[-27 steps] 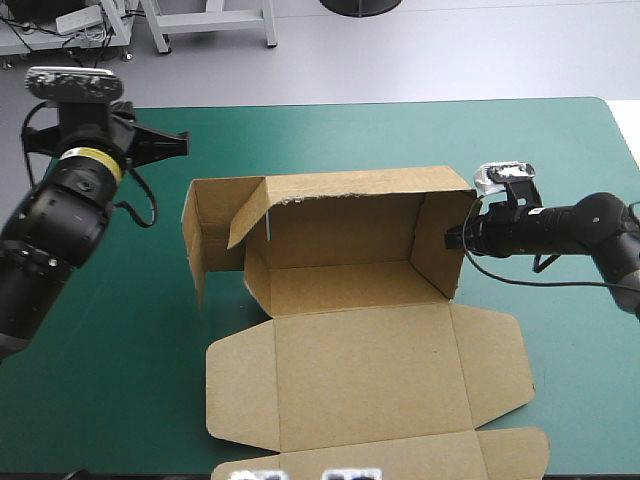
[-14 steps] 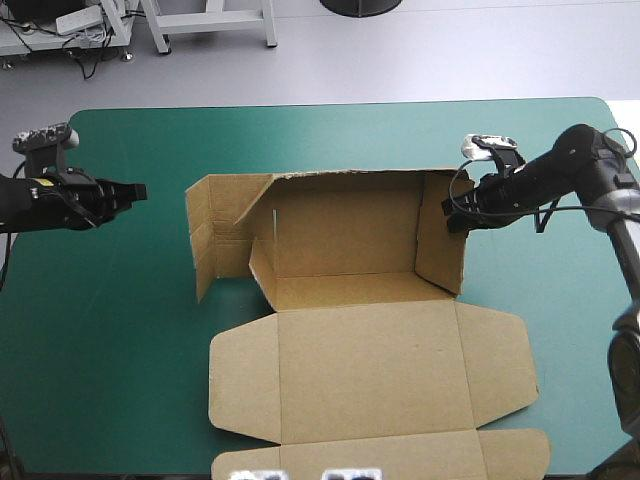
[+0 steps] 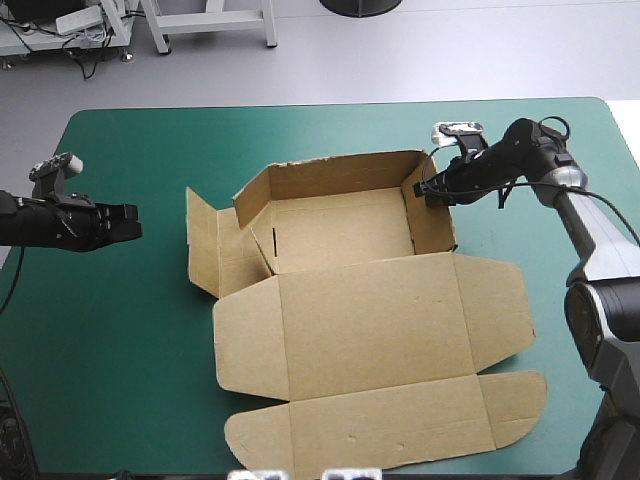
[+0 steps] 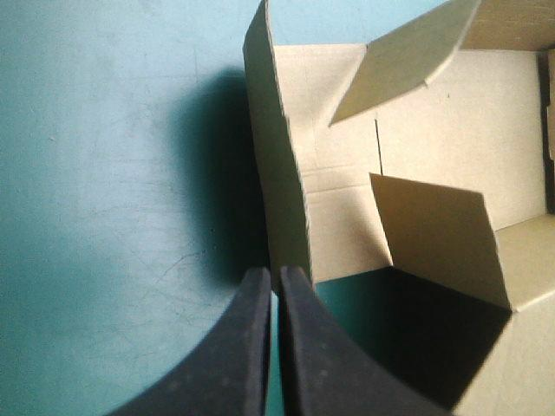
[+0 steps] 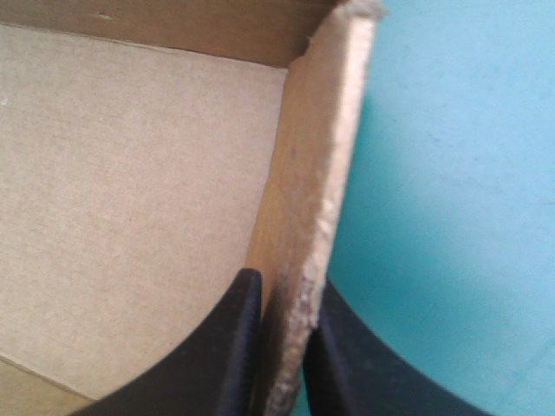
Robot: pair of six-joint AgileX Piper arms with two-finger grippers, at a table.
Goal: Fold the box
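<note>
**Box** (image 3: 370,320) — brown board, centre of the high view, lying on the teal-green cover (image 3: 120,330).

**Condition:** part-formed. The back and right walls are raised and the lid lies flat toward the lower frame. The left side panel (image 3: 210,250) is splayed outward and not tucked.

**Change noted:** since just before, the whole sheet has swung and slid. The back wall now runs slanted, upper centre, where earlier it ran level across the frame. The lid's tabs have moved up from the bottom edge.

**Right gripper** (image 3: 428,190) — upper right, clenched on the top edge of the right wall (image 3: 432,225), one black finger inside and one outside. It has gone along with the shift.

**Left gripper** (image 3: 125,218) — pulled back to mid-left, well apart from the box. Its fingers are pressed together on nothing and point at the splayed panel's edge.

**Reading:** the tray looks dragged askew rather than advanced, and the left side is still the open job.

**Obstructions:** none foreign on the table. The loose corner flap (image 3: 252,192) leaning into the tray may block the panel when it folds in.
</note>
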